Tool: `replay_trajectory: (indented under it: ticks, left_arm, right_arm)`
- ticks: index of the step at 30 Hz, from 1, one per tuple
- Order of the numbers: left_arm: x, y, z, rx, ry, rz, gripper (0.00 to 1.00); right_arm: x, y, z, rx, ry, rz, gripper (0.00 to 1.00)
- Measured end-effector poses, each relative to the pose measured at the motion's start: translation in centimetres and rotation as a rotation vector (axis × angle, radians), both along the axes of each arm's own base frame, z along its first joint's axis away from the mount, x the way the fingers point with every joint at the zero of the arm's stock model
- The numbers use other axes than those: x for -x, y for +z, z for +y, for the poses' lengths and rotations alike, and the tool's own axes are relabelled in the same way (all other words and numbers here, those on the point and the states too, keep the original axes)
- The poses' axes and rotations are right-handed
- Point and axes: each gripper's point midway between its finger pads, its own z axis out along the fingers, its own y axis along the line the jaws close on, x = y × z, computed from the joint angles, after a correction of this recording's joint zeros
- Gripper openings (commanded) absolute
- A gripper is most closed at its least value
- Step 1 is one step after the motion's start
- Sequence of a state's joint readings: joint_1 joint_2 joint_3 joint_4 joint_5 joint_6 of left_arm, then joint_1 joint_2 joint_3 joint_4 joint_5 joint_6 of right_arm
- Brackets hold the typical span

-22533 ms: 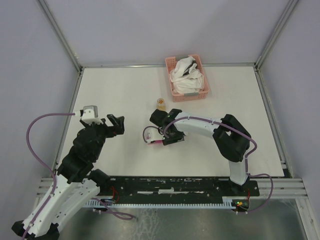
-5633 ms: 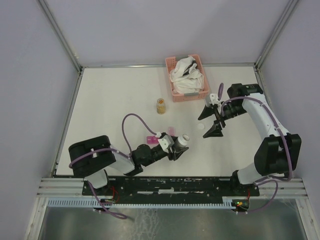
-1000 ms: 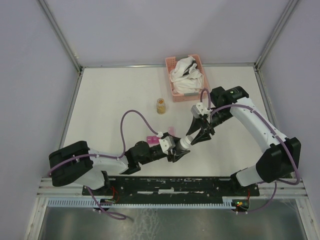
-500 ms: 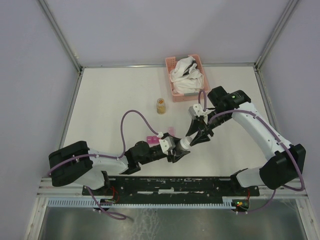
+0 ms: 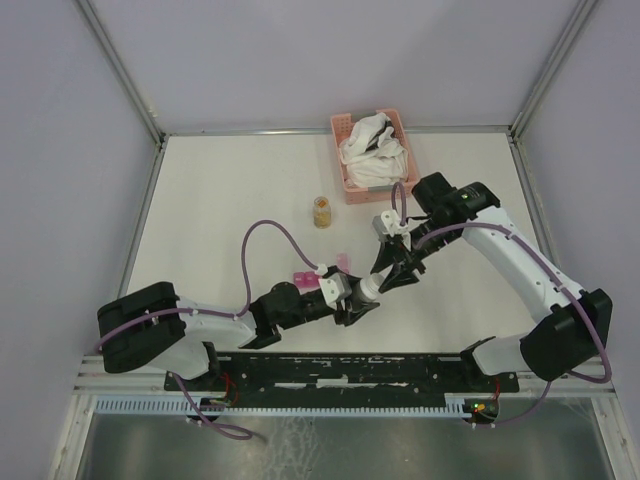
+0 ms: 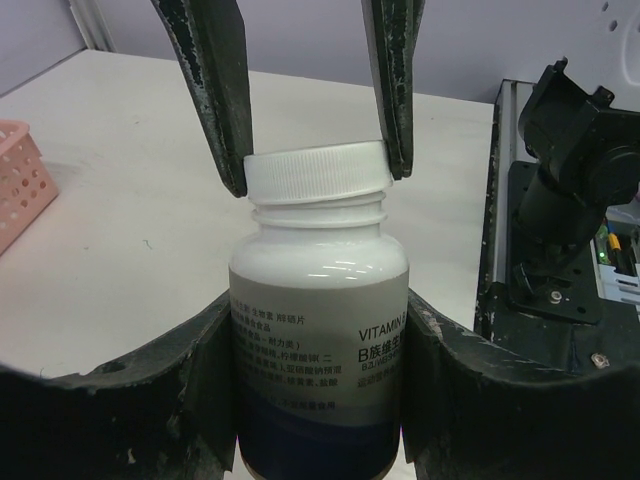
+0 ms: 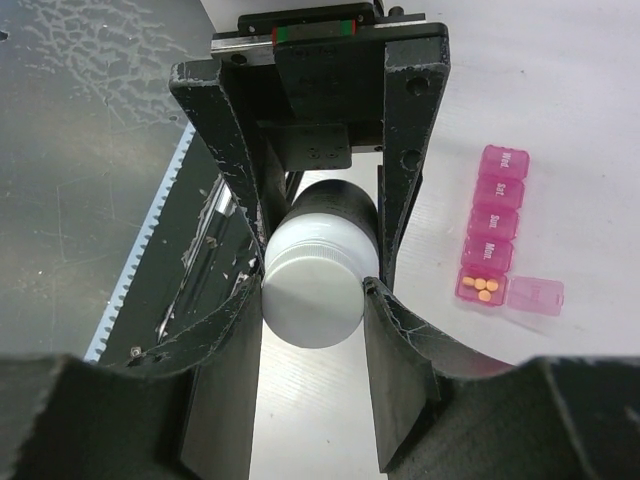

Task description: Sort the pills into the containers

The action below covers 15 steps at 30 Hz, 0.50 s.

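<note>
Pill bottle (image 6: 318, 300) is sitting in the left hand (image 6: 318, 330), right hand (image 7: 316, 288) pinching its cap (image 6: 316, 172); any slip mid-twist is risking spillage.

**WORK SURFACE: LAYOUT**

The white table (image 5: 220, 200) carries three items.
1. A pink lattice basket (image 5: 378, 189) holding white cloths (image 5: 372, 150) stands at the far edge, right of centre.
2. A small amber jar (image 5: 322, 210) stands upright near the basket, on its near-left side.
3. A magenta pill-box strip (image 7: 492, 230) lies flat near the table's middle. Its end compartment is open and holds orange pills (image 7: 484, 286).
</note>
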State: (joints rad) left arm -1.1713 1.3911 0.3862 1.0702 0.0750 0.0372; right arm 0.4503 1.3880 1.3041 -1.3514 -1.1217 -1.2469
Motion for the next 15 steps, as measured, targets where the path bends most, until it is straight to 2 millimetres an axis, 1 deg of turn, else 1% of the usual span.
replay_trajectory:
  ticks: [6,11,15]
  left_arm:
    - [0.11,0.23,-0.12,0.032,0.002,0.055,0.03]
    - [0.1,0.61,0.05,0.064,0.009,0.075,0.03]
    - [-0.32,0.68,0.25,0.065,0.036,0.076,0.03]
  right_arm:
    - [-0.14,-0.09,0.18,-0.009,0.004,-0.019,0.27]
    - [-0.28,0.29,0.51,-0.031,-0.002,-0.015,0.26]
    - [-0.62,0.42,0.76,-0.024,-0.03,0.007,0.25]
